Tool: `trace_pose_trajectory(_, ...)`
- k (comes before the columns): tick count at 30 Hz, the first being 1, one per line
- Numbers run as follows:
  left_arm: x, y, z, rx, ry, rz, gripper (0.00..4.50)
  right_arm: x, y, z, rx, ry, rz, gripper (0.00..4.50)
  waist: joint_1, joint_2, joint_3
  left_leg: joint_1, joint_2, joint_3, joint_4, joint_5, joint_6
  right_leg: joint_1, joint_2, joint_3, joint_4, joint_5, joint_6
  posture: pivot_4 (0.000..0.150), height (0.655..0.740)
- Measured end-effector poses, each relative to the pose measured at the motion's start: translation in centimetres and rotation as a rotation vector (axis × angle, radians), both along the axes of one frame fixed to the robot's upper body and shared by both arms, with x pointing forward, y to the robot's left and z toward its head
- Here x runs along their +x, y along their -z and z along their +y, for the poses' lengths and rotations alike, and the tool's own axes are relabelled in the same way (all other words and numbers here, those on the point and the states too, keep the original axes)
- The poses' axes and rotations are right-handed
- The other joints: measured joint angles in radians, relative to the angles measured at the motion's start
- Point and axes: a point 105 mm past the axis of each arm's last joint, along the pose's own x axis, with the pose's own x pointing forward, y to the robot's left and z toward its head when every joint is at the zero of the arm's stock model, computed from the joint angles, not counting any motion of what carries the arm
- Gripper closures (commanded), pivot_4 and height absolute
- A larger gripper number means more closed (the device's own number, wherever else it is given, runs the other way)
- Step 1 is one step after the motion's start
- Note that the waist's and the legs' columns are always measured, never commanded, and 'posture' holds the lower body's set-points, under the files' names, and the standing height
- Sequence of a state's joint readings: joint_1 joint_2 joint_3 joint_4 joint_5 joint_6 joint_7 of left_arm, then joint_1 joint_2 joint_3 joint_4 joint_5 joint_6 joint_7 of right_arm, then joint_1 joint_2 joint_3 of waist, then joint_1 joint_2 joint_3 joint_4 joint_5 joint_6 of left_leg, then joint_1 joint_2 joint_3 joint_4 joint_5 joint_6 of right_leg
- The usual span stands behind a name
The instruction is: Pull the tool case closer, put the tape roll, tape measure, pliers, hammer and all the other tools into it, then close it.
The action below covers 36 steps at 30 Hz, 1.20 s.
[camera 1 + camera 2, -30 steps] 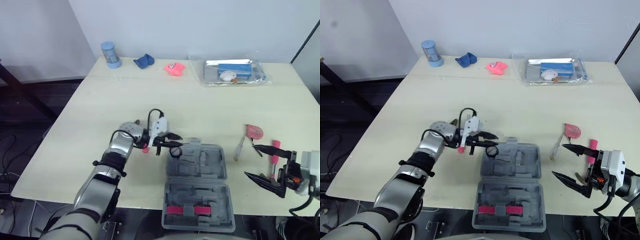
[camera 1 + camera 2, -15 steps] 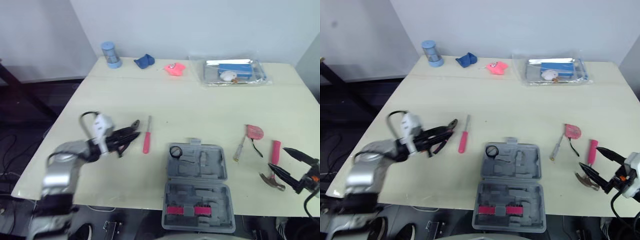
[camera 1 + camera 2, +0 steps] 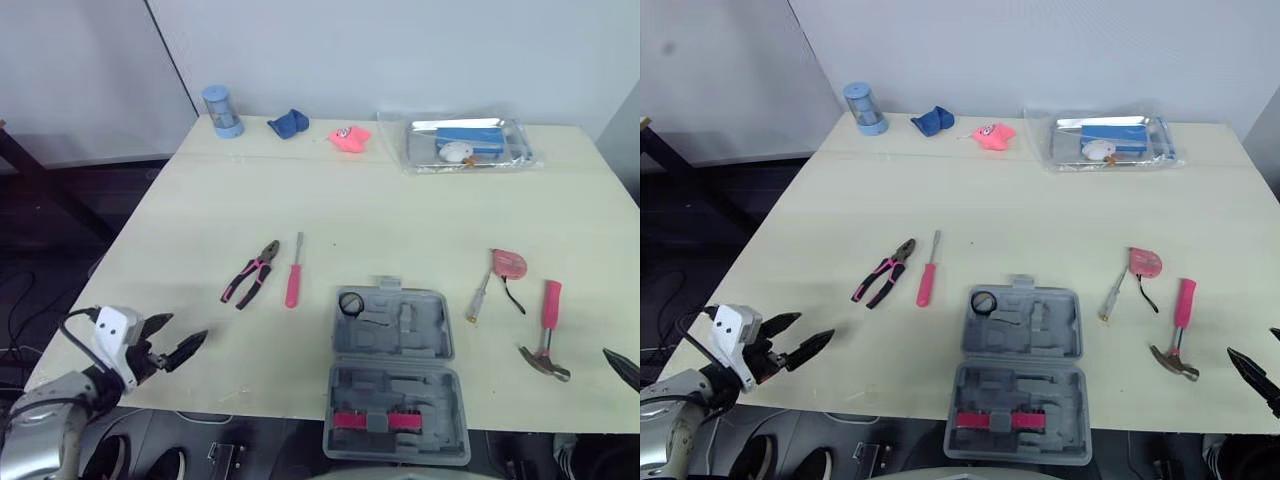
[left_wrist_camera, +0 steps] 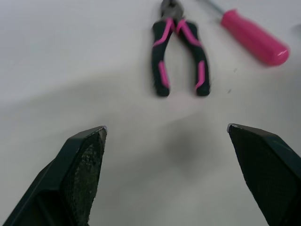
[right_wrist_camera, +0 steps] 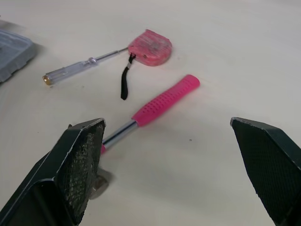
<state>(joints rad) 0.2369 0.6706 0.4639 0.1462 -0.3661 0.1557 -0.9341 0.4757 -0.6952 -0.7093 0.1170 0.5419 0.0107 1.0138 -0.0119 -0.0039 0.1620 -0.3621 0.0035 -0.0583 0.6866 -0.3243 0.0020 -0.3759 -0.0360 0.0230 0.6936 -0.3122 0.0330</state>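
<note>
The grey tool case (image 3: 392, 370) lies open near the table's front edge, with a black tape roll (image 3: 351, 303) in its far left corner. Left of it lie black-and-pink pliers (image 3: 251, 274) and a pink screwdriver (image 3: 293, 280). To the right lie a pink tape measure (image 3: 509, 263), a clear-handled screwdriver (image 3: 478, 298) and a pink-handled hammer (image 3: 546, 325). My left gripper (image 3: 188, 327) hangs open and empty at the front left corner, pointing at the pliers (image 4: 180, 52). My right gripper (image 3: 1250, 340) stands open at the front right edge, just short of the hammer (image 5: 160, 106).
Along the far edge stand a blue cup (image 3: 221, 109), a blue cloth (image 3: 288, 122), a pink toy (image 3: 349, 136) and a clear tray (image 3: 470, 143) with items in it. The wide middle of the pale table (image 3: 400, 220) is bare.
The left gripper left the tape roll in the case, drew back past the pliers to the front left corner and opened. The right gripper retreated toward the front right edge.
</note>
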Motion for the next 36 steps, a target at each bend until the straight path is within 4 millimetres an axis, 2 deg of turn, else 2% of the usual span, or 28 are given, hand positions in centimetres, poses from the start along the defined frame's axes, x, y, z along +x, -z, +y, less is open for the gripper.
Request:
trace_pose_trajectory(3,-0.4,0.4,0.4,0.001,-0.014,0.01,0.04,-0.3,-0.4,0.1,-0.006,0.016,0.005,0.0,0.0,0.0,0.0,0.0,0.0,0.0,0.0,0.0,0.0,0.0,0.0,0.0,0.0,0.0,0.0,0.15,0.74)
trace_pose_trajectory(15,0.4,-0.4,0.2,0.01,0.006,-0.03,0.04,0.7,-2.5,3.2,-0.006,-0.015,-0.016,0.0,0.0,0.0,0.0,0.0,0.0,0.0,-0.001,0.0,0.0,0.0,-0.001,0.0,-0.001,0.0,0.0,0.15,0.74)
trace_pose_trajectory(20,0.6,-1.2,-0.9,-0.011,0.067,-0.055,0.04,1.1,-3.4,4.3,-0.008,-0.024,-0.032,0.0,0.001,0.0,0.0,0.0,0.0,0.0,-0.001,0.0,0.0,0.0,-0.001,0.0,-0.001,0.0,0.0,0.15,0.74)
trace_pose_trajectory(24,1.2,-2.8,-2.8,-0.027,0.162,-0.093,0.04,2.2,-4.6,5.3,-0.013,-0.032,-0.067,0.0,0.001,0.0,0.0,0.0,0.0,0.0,-0.001,0.0,0.0,0.0,-0.001,0.0,0.0,0.0,0.0,0.15,0.74)
trace_pose_trajectory(27,1.9,-4.6,-5.2,-0.037,0.281,-0.127,0.04,3.8,-5.1,6.4,-0.023,-0.032,-0.083,0.0,0.0,0.0,0.0,-0.001,0.0,0.0,-0.001,0.0,0.0,0.0,-0.001,0.0,-0.001,0.0,0.0,0.15,0.74)
trace_pose_trajectory(30,2.5,-6.9,-8.0,-0.057,0.408,-0.174,0.04,5.5,-4.5,7.0,-0.028,0.009,-0.058,0.0,0.0,0.0,0.0,-0.001,0.0,0.0,-0.001,0.0,0.0,0.0,-0.001,0.0,0.0,0.0,0.0,0.15,0.74)
trace_pose_trajectory(36,3.5,-10.0,-12.3,-0.042,0.62,-0.226,0.04,8.3,-2.8,7.3,-0.011,0.12,0.003,0.0,-0.001,-0.001,0.0,-0.002,0.0,0.0,-0.001,0.001,-0.001,-0.001,0.001,0.0,-0.001,0.0,0.0,0.15,0.74)
